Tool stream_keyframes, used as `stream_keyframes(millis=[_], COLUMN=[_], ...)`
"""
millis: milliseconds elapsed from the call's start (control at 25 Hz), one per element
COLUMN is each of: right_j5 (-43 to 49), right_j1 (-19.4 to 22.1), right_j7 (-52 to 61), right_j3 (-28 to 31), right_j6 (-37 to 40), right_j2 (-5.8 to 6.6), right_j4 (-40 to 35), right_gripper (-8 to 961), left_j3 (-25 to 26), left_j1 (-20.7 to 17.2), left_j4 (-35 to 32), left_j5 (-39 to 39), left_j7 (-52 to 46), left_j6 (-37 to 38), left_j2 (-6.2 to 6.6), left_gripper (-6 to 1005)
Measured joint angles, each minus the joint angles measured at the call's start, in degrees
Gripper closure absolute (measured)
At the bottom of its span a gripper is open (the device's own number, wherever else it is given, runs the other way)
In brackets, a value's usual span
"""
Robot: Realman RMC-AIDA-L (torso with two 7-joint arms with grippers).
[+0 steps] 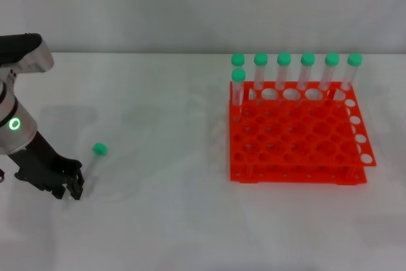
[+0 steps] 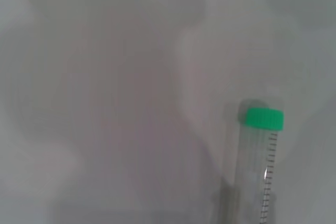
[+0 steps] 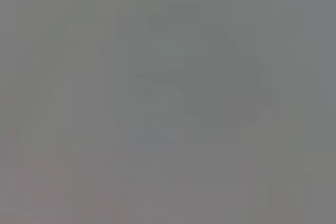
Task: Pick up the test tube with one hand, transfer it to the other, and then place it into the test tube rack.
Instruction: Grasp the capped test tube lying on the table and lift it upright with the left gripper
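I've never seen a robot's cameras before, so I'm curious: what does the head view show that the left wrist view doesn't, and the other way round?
Only the head view shows the left gripper low on the white table and the orange test tube rack holding seven capped tubes. Only the left wrist view shows the graduation marks printed along the test tube. Both show that loose tube with its green cap, lying on the table.

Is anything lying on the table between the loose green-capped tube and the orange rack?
Nothing visible. In the head view the table between the test tube by the left pincer and the test tube rack is bare. Seven tubes fill only far holes.
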State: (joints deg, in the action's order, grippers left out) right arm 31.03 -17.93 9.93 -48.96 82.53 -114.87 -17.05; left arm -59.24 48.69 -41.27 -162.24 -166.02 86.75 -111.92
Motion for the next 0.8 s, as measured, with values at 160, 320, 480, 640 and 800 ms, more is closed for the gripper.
stream_keyframes(millis=[160, 320, 480, 640, 800], right_j5=[0.0, 0.0, 0.0, 0.0, 0.0], right_j1=[-0.05, -0.08, -0.08, -0.09, -0.09], right_j7=[0.0, 0.0, 0.0, 0.0, 0.0], right_j3=[0.0, 0.0, 0.0, 0.0, 0.0], right_j6=[0.0, -0.01, -0.04, -0.07, -0.09], right_j2=[0.0, 0.0, 0.0, 0.0, 0.0], right_j4=[0.0, 0.0, 0.0, 0.03, 0.14], right_gripper=[326, 326, 326, 326, 326], left_j3=[-0.42, -1.19, -1.67, -2.15, -2.19], left_j1=[0.0, 0.0, 0.03, 0.08, 0.1], left_j4=[0.07, 0.07, 0.07, 0.06, 0.05], left_j5=[0.0, 0.0, 0.0, 0.0, 0.0], left_j7=[0.0, -0.01, 0.03, 0.04, -0.01], left_j6=[-0.12, -0.2, -0.35, -0.7, -1.09], left_j2=[-0.07, -0.16, -0.26, -0.27, -0.26], left_gripper=[680, 680, 680, 691, 701])
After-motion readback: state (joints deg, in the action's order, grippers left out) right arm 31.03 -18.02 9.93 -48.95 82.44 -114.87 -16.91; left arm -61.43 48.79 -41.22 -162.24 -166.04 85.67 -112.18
